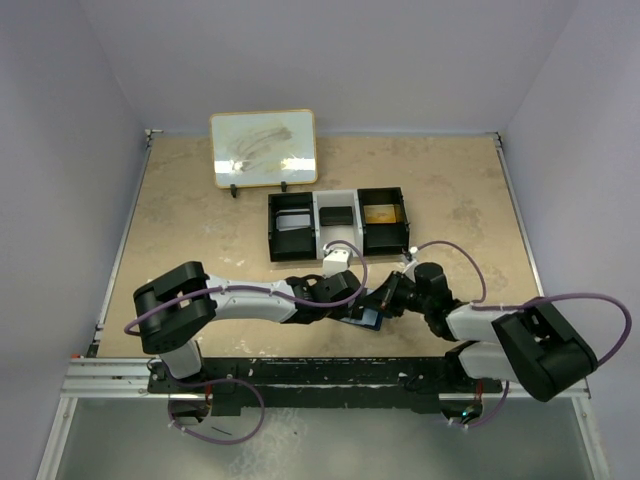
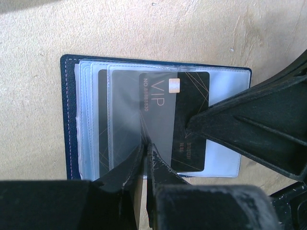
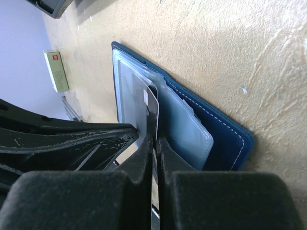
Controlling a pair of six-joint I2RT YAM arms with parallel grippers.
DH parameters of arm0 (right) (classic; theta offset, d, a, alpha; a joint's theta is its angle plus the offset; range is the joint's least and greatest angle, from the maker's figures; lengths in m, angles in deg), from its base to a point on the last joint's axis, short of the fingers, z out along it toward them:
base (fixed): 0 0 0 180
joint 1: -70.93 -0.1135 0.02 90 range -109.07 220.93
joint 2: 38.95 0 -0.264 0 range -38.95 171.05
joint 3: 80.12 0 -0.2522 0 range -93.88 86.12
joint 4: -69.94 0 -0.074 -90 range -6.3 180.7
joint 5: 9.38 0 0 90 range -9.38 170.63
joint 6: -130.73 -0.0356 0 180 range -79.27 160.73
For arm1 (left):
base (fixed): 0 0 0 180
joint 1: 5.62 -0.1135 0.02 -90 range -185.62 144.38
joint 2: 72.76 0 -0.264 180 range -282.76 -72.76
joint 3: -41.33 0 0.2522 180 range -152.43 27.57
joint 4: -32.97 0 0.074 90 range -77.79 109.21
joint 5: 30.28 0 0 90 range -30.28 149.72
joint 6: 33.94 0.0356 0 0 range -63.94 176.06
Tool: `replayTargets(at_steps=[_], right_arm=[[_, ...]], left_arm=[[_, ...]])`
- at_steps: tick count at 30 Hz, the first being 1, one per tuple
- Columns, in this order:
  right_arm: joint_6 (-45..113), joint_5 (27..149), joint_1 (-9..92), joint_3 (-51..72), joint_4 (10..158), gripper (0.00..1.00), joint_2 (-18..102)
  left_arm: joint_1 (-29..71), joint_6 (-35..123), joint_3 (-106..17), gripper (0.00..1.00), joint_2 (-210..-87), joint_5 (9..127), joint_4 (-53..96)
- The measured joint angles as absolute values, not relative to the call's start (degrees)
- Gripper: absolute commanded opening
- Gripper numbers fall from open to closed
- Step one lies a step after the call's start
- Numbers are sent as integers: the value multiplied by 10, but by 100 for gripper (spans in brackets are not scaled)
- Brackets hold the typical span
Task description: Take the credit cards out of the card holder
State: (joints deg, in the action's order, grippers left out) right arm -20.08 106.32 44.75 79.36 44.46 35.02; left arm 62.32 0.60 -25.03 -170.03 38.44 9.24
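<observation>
Mid-extraction: left hand [image 2: 146, 155] clamped on clear sleeve [image 2: 124, 115] of card holder [image 2: 67, 120], right hand [image 3: 154, 140] clamped on VIP card [image 2: 189, 96]; next likely the right hand opens for a new grip

We bend our white-and-black left arm [image 1: 250, 298] and right arm [image 1: 475, 322] inward; the black left gripper [image 2: 145, 146] pinches a clear sleeve [image 2: 124, 115], the right gripper [image 3: 154, 141] a black card [image 2: 189, 105].

Whiteboard [image 1: 264, 147], black tray [image 1: 272, 228], small white box [image 1: 337, 259]

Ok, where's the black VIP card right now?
Left wrist view, centre: the black VIP card lies in the open card holder, partly out of a clear sleeve, right gripper pinching its edge.
</observation>
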Motion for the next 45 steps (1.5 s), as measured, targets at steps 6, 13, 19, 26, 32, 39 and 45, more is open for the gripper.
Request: replayTargets(at_steps=[6, 13, 19, 26, 32, 39, 45], right_arm=[[-202, 1038, 447, 793, 520, 4, 281], [-210, 1035, 447, 794, 540, 22, 273], [-220, 1042, 447, 794, 504, 28, 297], [-205, 1059, 447, 790, 474, 22, 328], [-188, 1075, 447, 787, 459, 24, 341], [-190, 1086, 448, 791, 433, 28, 346], [-207, 1087, 448, 797, 381, 22, 387]], left_arm=[[623, 5, -251, 3, -1700, 384, 90], [623, 5, -252, 3, -1700, 384, 89], [623, 6, -258, 3, -1704, 384, 83], [623, 6, -262, 2, -1706, 384, 77], [623, 6, -262, 2, -1706, 384, 77], [623, 6, -263, 2, -1706, 384, 77], [623, 6, -263, 2, -1706, 384, 76]])
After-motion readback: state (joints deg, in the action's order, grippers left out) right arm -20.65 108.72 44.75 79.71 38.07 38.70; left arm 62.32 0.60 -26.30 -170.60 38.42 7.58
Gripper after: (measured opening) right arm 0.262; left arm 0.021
